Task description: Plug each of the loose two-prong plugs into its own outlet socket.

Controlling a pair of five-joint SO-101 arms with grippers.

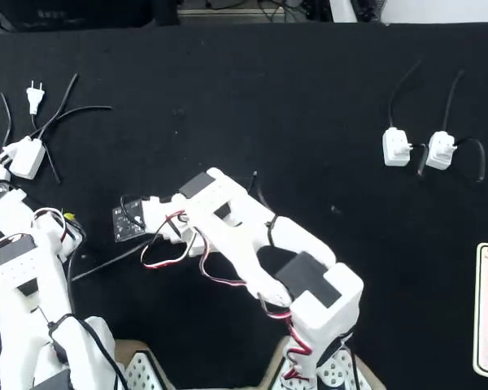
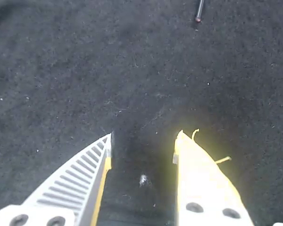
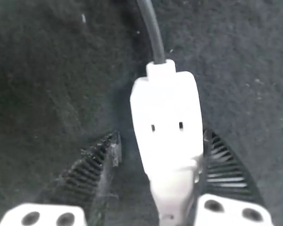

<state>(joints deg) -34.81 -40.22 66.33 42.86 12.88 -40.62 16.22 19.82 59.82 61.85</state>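
White outlet socket (image 3: 165, 108) within the open right end effector (image 3: 160, 137), not clamped.

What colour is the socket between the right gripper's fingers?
The socket is white; right wrist view shows it best.

white outlet socket (image 3: 165, 127), black cord (image 3: 151, 33), black table (image 1: 268, 97)
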